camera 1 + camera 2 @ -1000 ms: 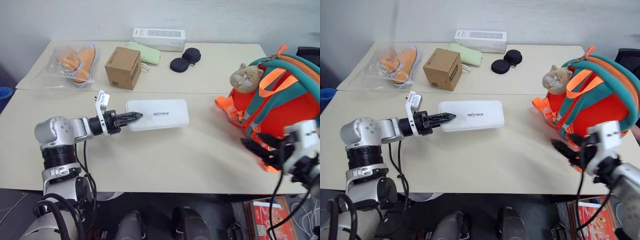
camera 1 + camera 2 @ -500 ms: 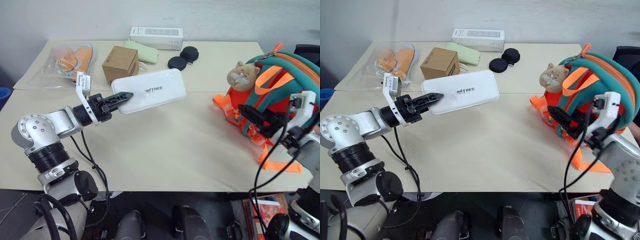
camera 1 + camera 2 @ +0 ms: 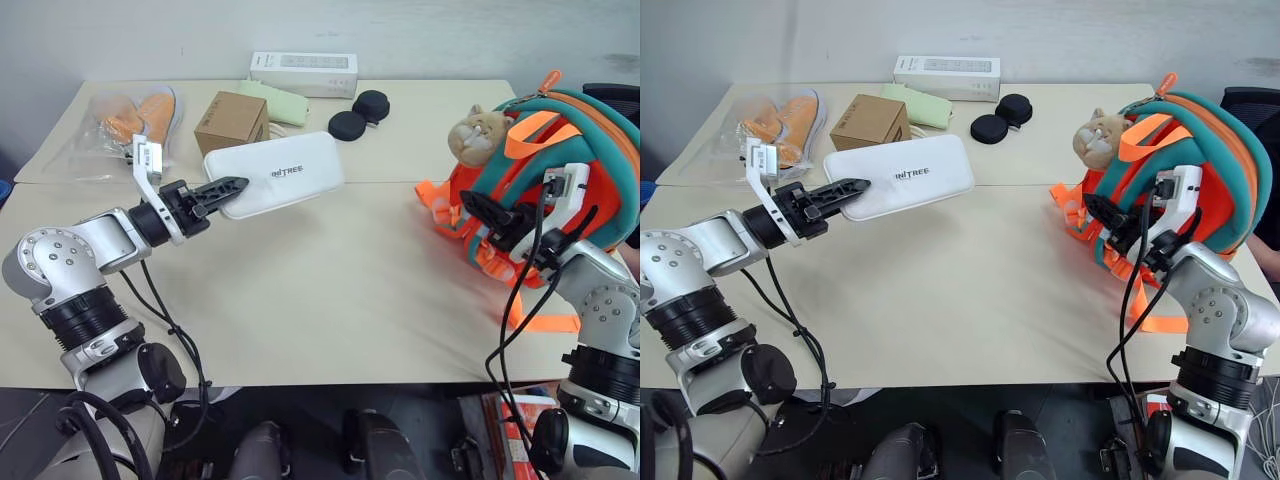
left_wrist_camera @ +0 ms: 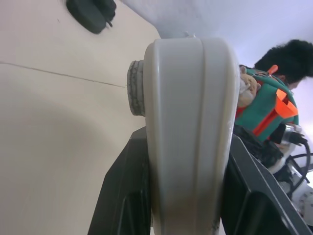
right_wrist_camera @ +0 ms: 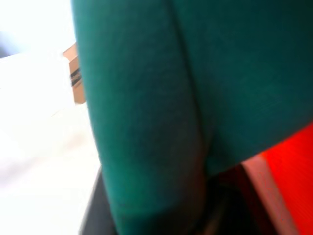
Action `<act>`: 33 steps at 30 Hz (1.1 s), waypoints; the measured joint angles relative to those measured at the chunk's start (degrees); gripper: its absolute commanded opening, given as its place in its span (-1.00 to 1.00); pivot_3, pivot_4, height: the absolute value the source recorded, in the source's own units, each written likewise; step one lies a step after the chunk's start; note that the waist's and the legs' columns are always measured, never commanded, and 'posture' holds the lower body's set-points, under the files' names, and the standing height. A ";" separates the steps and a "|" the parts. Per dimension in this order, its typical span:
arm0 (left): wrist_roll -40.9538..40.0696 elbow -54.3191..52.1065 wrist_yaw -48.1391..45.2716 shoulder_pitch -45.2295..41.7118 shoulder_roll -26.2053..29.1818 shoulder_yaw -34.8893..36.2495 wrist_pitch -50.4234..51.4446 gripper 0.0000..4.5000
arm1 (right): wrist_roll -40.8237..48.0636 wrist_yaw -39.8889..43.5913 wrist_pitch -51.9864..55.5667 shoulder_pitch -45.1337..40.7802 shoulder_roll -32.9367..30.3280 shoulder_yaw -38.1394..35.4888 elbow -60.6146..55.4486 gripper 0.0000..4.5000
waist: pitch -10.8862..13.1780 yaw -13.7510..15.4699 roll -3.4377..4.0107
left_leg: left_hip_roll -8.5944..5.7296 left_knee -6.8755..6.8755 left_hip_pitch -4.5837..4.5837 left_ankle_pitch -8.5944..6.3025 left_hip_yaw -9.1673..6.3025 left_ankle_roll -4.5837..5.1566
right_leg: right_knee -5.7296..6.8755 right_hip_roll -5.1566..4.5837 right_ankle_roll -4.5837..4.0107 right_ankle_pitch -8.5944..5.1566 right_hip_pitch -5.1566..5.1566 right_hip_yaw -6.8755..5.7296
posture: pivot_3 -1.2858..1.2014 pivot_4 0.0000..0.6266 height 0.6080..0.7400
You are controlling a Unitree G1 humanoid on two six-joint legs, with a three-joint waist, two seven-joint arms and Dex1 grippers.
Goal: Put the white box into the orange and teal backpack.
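The left gripper (image 3: pixel 222 188) is closed on one short end of the white box (image 3: pixel 275 172) and holds it in the air above the table (image 3: pixel 330 290), almost level, with its long side pointing toward the orange and teal backpack (image 3: pixel 560 150). The dark lettering on the top of the box faces up. In the left wrist view the box (image 4: pixel 188 127) sits between the two black fingers (image 4: pixel 124 196), which press on both of its flat faces.

The backpack stands on the right side of the table, well apart from the box. A tan plush cat toy (image 3: pixel 476 134) hangs at its upper front, and orange straps (image 3: pixel 530 310) lie on the table below it. The right gripper (image 3: pixel 482 215) is at the front of the backpack, against the teal trim. The right wrist view has teal fabric (image 5: pixel 195 98) very close in front, with some orange beside it. From the pictures one cannot tell if its fingers are closed on the fabric or only touching it.

At the far side of the table there are a brown cardboard cube (image 3: pixel 231 122), a long white carton (image 3: pixel 304 73), a pale green pouch (image 3: pixel 275 102), two round black cases (image 3: pixel 360 113) and a clear bag with orange shoes (image 3: pixel 135 122)
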 measured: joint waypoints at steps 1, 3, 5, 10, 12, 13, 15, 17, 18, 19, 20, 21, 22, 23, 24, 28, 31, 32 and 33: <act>0.10 0.19 0.32 0.08 0.32 -0.42 -1.41 -0.43 | 0.70 1.01 0.20 -0.42 -0.49 0.81 0.09 -0.99 | 0.00 0.01 0.00 | 0.00 0.00 0.01 0.01 0.00 0.00 | 0.02 0.00 0.00 0.00 0.00 0.00 | 0.03 -0.52 1.00; 0.08 0.52 0.31 0.08 1.00 -1.39 -3.41 -0.43 | 2.89 2.86 1.37 -1.31 -0.63 1.76 0.07 -0.99 | 0.00 0.01 -0.01 | 0.00 0.01 0.01 0.01 0.00 0.00 | 0.03 0.00 0.00 0.00 0.00 0.00 | 0.03 -0.52 1.00; -0.12 1.36 0.08 -0.19 2.05 -2.15 -5.01 -0.43 | 5.80 5.36 3.58 -2.68 -1.28 3.53 -0.54 -0.99 | 0.02 -0.05 0.02 | 0.00 0.00 0.02 0.01 0.02 0.00 | 0.06 0.00 0.00 0.00 -0.03 0.04 | 0.03 -0.52 1.00; -1.37 5.09 -3.21 -1.18 6.49 -4.46 -8.06 -0.43 | 14.04 14.72 10.01 -4.89 -8.20 8.22 -6.39 -0.99 | 0.07 0.01 0.04 | 0.02 -0.06 -0.05 0.01 0.03 0.00 | 0.00 0.02 0.00 0.00 -0.11 0.01 | 0.03 -0.52 1.00; -2.43 5.47 -5.54 -1.45 8.16 -5.54 -8.59 -0.43 | 17.81 18.10 12.56 -5.93 -11.32 8.47 -8.11 -0.99 | 0.10 0.15 0.02 | 0.02 -0.05 -0.10 -0.01 0.03 0.03 | -0.07 0.01 0.00 0.00 -0.10 -0.03 | 0.03 -0.52 1.00; -3.25 5.73 -7.17 -1.87 9.33 -6.22 -8.77 -0.43 | 20.28 20.40 14.36 -6.63 -13.65 8.47 -8.80 -0.99 | 0.12 0.24 0.00 | 0.01 -0.04 -0.15 -0.02 0.02 0.06 | -0.08 0.01 0.00 0.00 -0.11 -0.04 | 0.03 -0.52 1.00; -4.95 5.83 -9.90 -2.61 11.12 -6.83 -9.22 -0.43 | 24.04 24.51 16.67 -7.06 -17.99 8.36 -9.52 -0.99 | 0.13 0.32 -0.02 | 0.01 -0.03 -0.19 -0.06 0.01 0.12 | -0.17 0.00 0.00 0.00 -0.08 -0.08 | 0.03 -0.52 1.00; -7.00 5.73 -12.75 -2.96 12.91 -7.24 -9.75 -0.43 | 26.61 29.07 18.37 -6.52 -22.52 8.29 -10.13 -0.99 | 0.13 0.37 -0.03 | 0.00 -0.03 -0.22 -0.11 0.01 0.17 | -0.17 0.00 0.01 0.00 -0.05 -0.09 | 0.03 -0.52 1.00; -7.94 5.47 -14.15 -2.95 13.59 -7.59 -10.11 -0.43 | 27.06 31.39 18.42 -5.61 -24.57 8.25 -10.72 -0.99 | 0.13 0.40 -0.03 | 0.00 -0.03 -0.23 -0.13 0.01 0.19 | -0.19 -0.01 0.01 0.00 -0.05 -0.10 | 0.03 -0.52 1.00; -9.11 4.64 -15.86 -2.82 14.27 -8.14 -10.20 -0.43 | 26.90 33.64 18.22 -3.88 -26.54 8.27 -11.06 -0.99 | 0.15 0.45 -0.08 | 0.00 -0.02 -0.26 -0.15 -0.01 0.20 | -0.22 0.00 0.02 0.00 -0.04 -0.12 | 0.03 -0.52 1.00; -10.21 3.84 -17.52 -2.68 14.98 -8.73 -10.26 -0.43 | 26.39 35.48 17.82 -2.24 -27.96 8.40 -11.10 -0.99 | 0.20 0.48 -0.15 | -0.01 0.00 -0.29 -0.15 -0.01 0.20 | -0.22 0.00 0.04 0.01 -0.04 -0.12 | 0.03 -0.52 1.00; -11.52 2.25 -19.46 -2.21 15.86 -9.21 -10.31 -0.43 | 25.32 37.47 16.86 0.02 -29.54 8.76 -11.07 -0.99 | 0.22 0.51 -0.18 | -0.01 0.03 -0.34 -0.16 -0.01 0.21 | -0.25 0.00 0.08 0.03 -0.06 -0.13 | 0.03 -0.52 1.00; -12.34 1.50 -20.61 -2.04 16.33 -9.43 -10.33 -0.43 | 24.50 38.41 16.53 0.98 -30.11 9.06 -10.91 -0.99 | 0.22 0.53 -0.18 | -0.02 0.08 -0.34 -0.17 0.00 0.23 | -0.24 -0.01 0.10 0.03 -0.05 -0.12 | 0.03 -0.52 1.00; -13.11 0.41 -21.65 -1.94 16.67 -10.02 -10.86 -0.43 | 23.79 39.58 15.50 1.89 -30.62 9.63 -10.79 -0.99 | 0.22 0.56 -0.18 | -0.04 0.14 -0.34 -0.18 0.00 0.24 | -0.23 -0.03 0.14 0.05 -0.05 -0.11 | 0.03 -0.52 1.00; -13.51 -0.58 -22.38 -1.76 16.76 -10.79 -11.65 -0.43 | 23.25 40.07 14.94 2.15 -30.77 10.09 -10.60 -0.99 | 0.22 0.57 -0.19 | -0.03 0.22 -0.34 -0.17 0.00 0.25 | -0.26 -0.03 0.16 0.06 -0.03 -0.10 | 0.03 -0.52 1.00; -12.80 -5.70 -24.72 0.81 16.77 -16.87 -16.86 -0.43 | 22.82 39.96 14.44 1.83 -30.76 10.18 -7.53 -0.99 | 0.24 0.54 -0.21 | -0.02 0.48 -0.30 -0.17 -0.03 0.27 | -0.18 -0.06 0.19 0.08 0.02 -0.06 | 0.03 -0.52 1.00; -10.22 -6.60 -26.94 1.43 17.53 -21.18 -23.12 -0.43 | 22.39 40.93 14.32 3.03 -30.91 10.18 -6.61 -0.99 | 0.23 0.57 -0.21 | 0.00 0.48 -0.27 -0.16 -0.08 0.26 | -0.13 -0.05 0.13 0.15 0.03 -0.07 | 0.03 -0.52 1.00; -8.82 -6.28 -27.69 1.37 18.04 -22.62 -25.65 -0.43 | 22.09 41.58 14.23 3.89 -31.27 10.18 -6.56 -0.99 | 0.23 0.61 -0.21 | 0.00 0.48 -0.23 -0.15 -0.08 0.26 | -0.11 -0.05 0.13 0.16 0.05 -0.07 | 0.03 -0.52 1.00; -7.31 -5.58 -28.51 1.09 18.32 -24.12 -28.25 -0.43 | 21.90 42.08 14.22 4.34 -31.69 10.18 -6.30 -0.99 | 0.23 0.68 -0.21 | -0.01 0.49 -0.22 -0.14 -0.08 0.28 | -0.09 -0.06 0.12 0.16 0.06 -0.07 | 0.03 -0.52 1.00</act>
